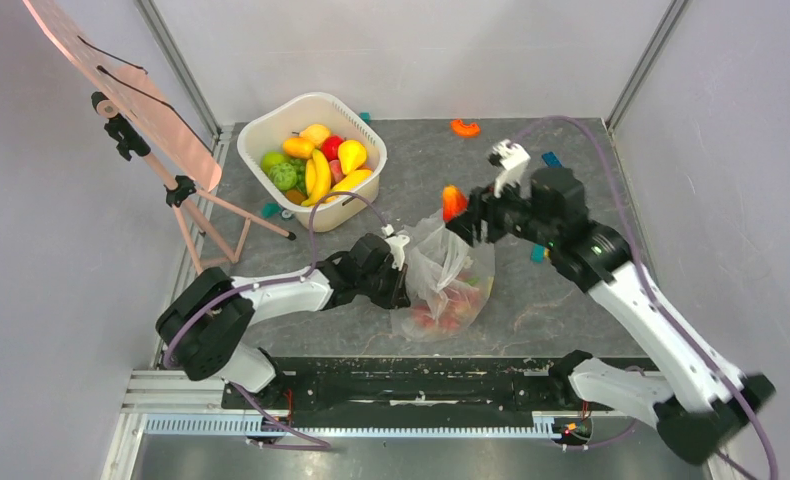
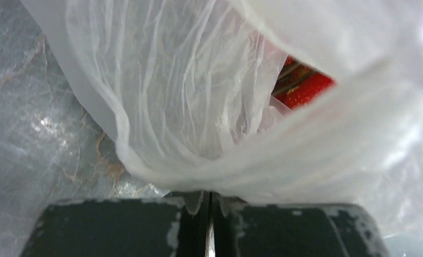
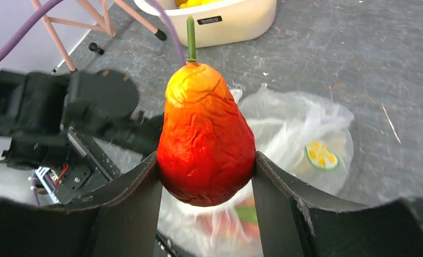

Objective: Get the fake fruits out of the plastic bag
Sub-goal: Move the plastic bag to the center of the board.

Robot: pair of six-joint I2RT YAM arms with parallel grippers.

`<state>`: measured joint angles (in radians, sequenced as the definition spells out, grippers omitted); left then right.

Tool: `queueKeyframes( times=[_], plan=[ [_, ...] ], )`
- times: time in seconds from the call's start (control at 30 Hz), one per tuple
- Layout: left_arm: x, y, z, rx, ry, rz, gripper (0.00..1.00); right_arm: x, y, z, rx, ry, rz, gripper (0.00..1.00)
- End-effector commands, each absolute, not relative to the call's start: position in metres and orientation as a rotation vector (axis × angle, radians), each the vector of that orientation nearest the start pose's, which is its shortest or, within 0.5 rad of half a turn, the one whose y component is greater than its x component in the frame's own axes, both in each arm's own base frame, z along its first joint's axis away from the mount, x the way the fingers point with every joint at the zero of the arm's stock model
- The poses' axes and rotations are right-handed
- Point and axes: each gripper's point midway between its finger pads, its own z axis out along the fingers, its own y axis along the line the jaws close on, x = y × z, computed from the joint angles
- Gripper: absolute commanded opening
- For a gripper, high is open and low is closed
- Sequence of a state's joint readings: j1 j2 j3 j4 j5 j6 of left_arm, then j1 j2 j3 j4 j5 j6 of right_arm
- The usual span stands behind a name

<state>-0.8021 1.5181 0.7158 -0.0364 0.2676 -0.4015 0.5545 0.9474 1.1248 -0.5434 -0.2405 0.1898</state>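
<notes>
The clear plastic bag (image 1: 446, 285) lies crumpled in the middle of the table with red and yellow fake fruits (image 1: 449, 308) showing through it. My left gripper (image 1: 401, 262) is shut on the bag's rim (image 2: 198, 182), and a red fruit (image 2: 306, 90) shows through the bag's mouth. My right gripper (image 1: 458, 212) is shut on a red-orange pear (image 3: 205, 136) with a green stem, held in the air above the bag (image 3: 295, 134). A lime slice (image 3: 320, 154) shows through the film.
A white tub (image 1: 311, 125) with bananas, green and other fruits stands at the back left. A pink stand (image 1: 186, 190) leans at the left. An orange piece (image 1: 465, 127) and small blue bits lie at the back right. Walls close in on three sides.
</notes>
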Motion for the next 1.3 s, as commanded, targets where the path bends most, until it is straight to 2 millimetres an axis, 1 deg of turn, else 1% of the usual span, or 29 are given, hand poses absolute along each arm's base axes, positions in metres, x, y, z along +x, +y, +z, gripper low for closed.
queueKeyframes(
  times=[0.0,0.03,0.1,0.2,0.23,0.27,0.3,0.33,0.4,0.43,0.47,0.5,0.53,0.6,0.63,0.67,0.7,0.77,0.83,0.97,1.13,1.27],
  plan=[
    [0.200,-0.296,0.056,0.531,2.406,-0.894,0.02,0.288,0.255,0.328,-0.613,1.781,0.810,0.47],
    [0.199,-0.293,0.057,0.521,2.402,-0.894,0.02,0.298,0.265,0.326,-0.632,1.772,0.829,0.47],
    [0.195,-0.287,0.057,0.499,2.399,-0.889,0.02,0.324,0.289,0.320,-0.664,1.756,0.861,0.46],
    [0.189,-0.276,0.056,0.460,2.395,-0.877,0.02,0.358,0.317,0.315,-0.690,1.716,0.891,0.46],
    [0.187,-0.273,0.056,0.451,2.394,-0.875,0.02,0.370,0.327,0.310,-0.698,1.709,0.902,0.46],
    [0.185,-0.270,0.058,0.445,2.387,-0.878,0.02,0.378,0.337,0.310,-0.712,1.689,0.921,0.46],
    [0.184,-0.268,0.059,0.437,2.383,-0.875,0.02,0.390,0.347,0.304,-0.717,1.682,0.933,0.46],
    [0.182,-0.265,0.058,0.432,2.385,-0.872,0.02,0.399,0.356,0.306,-0.723,1.662,0.950,0.46],
    [0.180,-0.262,0.058,0.429,2.386,-0.869,0.02,0.417,0.377,0.292,-0.739,1.657,0.989,0.47],
    [0.179,-0.260,0.059,0.424,2.385,-0.867,0.02,0.426,0.385,0.293,-0.742,1.640,0.998,0.47],
    [0.178,-0.260,0.058,0.420,2.386,-0.866,0.02,0.434,0.393,0.285,-0.746,1.636,1.003,0.47],
    [0.178,-0.259,0.058,0.420,2.387,-0.867,0.02,0.442,0.400,0.286,-0.742,1.617,0.999,0.47],
    [0.177,-0.258,0.057,0.417,2.390,-0.866,0.02,0.450,0.408,0.279,-0.739,1.613,0.997,0.48],
    [0.175,-0.257,0.055,0.416,2.397,-0.864,0.02,0.465,0.422,0.275,-0.726,1.589,0.983,0.49],
    [0.175,-0.256,0.055,0.413,2.396,-0.865,0.02,0.472,0.429,0.266,-0.725,1.592,0.970,0.50],
    [0.173,-0.255,0.053,0.407,2.402,-0.863,0.02,0.479,0.434,0.264,-0.720,1.587,0.951,0.51],
    [0.173,-0.254,0.053,0.402,2.400,-0.865,0.02,0.485,0.440,0.254,-0.721,1.598,0.931,0.52],
    [0.172,-0.253,0.053,0.395,2.400,-0.864,0.02,0.498,0.447,0.243,-0.714,1.609,0.882,0.54],
    [0.172,-0.252,0.053,0.395,2.399,-0.862,0.02,0.508,0.450,0.231,-0.700,1.623,0.831,0.55],
    [0.172,-0.252,0.054,0.398,2.397,-0.861,0.02,0.521,0.444,0.207,-0.682,1.661,0.729,0.57],
    [0.172,-0.250,0.052,0.397,2.401,-0.848,0.02,0.520,0.437,0.180,-0.758,1.700,0.614,0.60],
    [0.172,-0.249,0.050,0.403,2.408,-0.842,0.02,0.518,0.433,0.166,-0.796,1.722,0.562,0.66]
  ],
)
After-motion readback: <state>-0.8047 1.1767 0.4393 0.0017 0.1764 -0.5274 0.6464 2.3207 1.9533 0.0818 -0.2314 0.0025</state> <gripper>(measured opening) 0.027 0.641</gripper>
